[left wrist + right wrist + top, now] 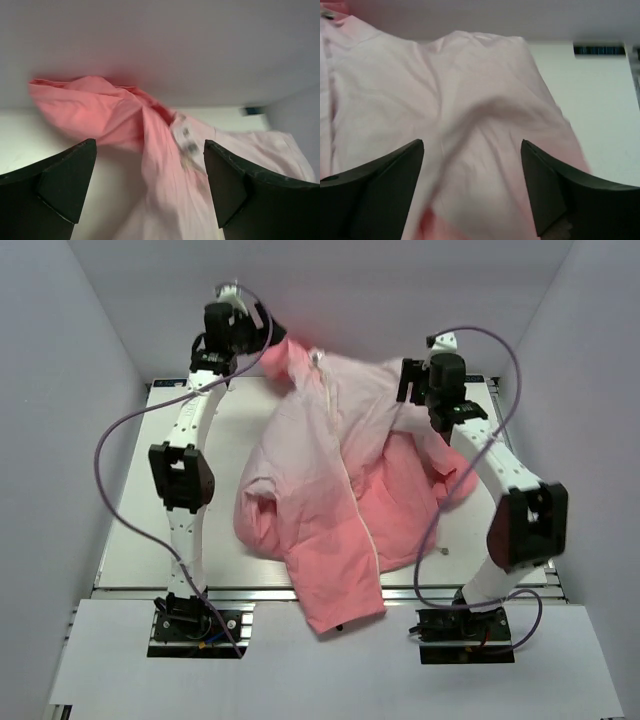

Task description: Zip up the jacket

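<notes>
Over the near edge of the desk (130,540), the coral hem of the jacket (330,510) is hanging down between the two arm bases. Across the middle of the desk the rest of it is lying crumpled, shading from coral to pale pink toward the far side. The whitish zipper (352,490) is running up the front from the hem toward the collar; whether its teeth are joined I cannot tell. On the desk's right half a coral fold is spreading out under the right arm.

Toward the far edge of the desk, the right claw (412,380) is hovering over the pale shoulder. Its fingers (385,190) are standing apart, gripping nothing, with only cloth lying beyond them. At the far left corner of the desk, the left claw (250,330) is hanging released, its fingers (55,185) spread wide. The coral hood (85,110) is bunching up just beyond it, not gripped.
</notes>
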Robot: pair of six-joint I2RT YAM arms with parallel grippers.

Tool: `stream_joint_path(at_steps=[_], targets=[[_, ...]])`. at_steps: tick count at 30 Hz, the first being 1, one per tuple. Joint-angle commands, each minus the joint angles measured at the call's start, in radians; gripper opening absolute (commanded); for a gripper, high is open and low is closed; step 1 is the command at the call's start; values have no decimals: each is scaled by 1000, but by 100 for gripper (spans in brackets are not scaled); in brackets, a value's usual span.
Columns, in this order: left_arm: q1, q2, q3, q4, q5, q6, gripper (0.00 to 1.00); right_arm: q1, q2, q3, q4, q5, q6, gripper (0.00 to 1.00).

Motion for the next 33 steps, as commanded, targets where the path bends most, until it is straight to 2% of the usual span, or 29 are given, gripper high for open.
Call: stream_joint_path(at_steps=[1,3,6,8,9,10,11,12,14,15,17,19,23,25,28,33], targets=[[46,44,102,-113,-121,56,98,-39,71,82,-69,26,24,87],[46,-31,-63,-48,-106,54,98,-39,96,143,-149,11,20,89],[41,-166,-246,23,-115,48,98,-36,36,76,-184,-35,52,89],[20,-251,-289,-51,-137,48,98,-36,-63,-62,-158,-96,110,89],[5,-285,-347,-95,-160,42,98,-31,-129,-111,-155,-119,130,89],[-39,-372,-470,-155,-204,19,98,-22,-162,-214,-152,-145,174,89],[-40,-373,-472,-160,-204,5,98,-22,-194,-267,-148,-150,197,89],[-98,-486,-655,-137,-210,-4,98,-10,-252,-318,-143,-152,219,89],[-205,-592,-824,-51,-220,-41,98,13,-301,-454,-141,-167,262,89],[-240,-672,-958,-4,-206,-55,98,36,-344,-493,-147,-167,282,89],[-343,-721,-1072,39,-165,-113,98,58,-374,-580,-152,-190,312,89],[-389,-744,-1213,84,-71,-174,98,84,-404,-628,-155,-201,351,89],[-440,-689,-1355,66,-16,-201,98,113,-426,-766,-99,-303,391,89],[-440,-666,-1389,35,-58,-208,98,113,-406,-815,-94,-299,400,89],[-437,-649,-1452,79,-118,-205,98,113,-352,-849,-98,-218,403,89],[-378,-536,-1355,-8,-262,-162,98,110,-224,-828,-187,-42,428,89]])
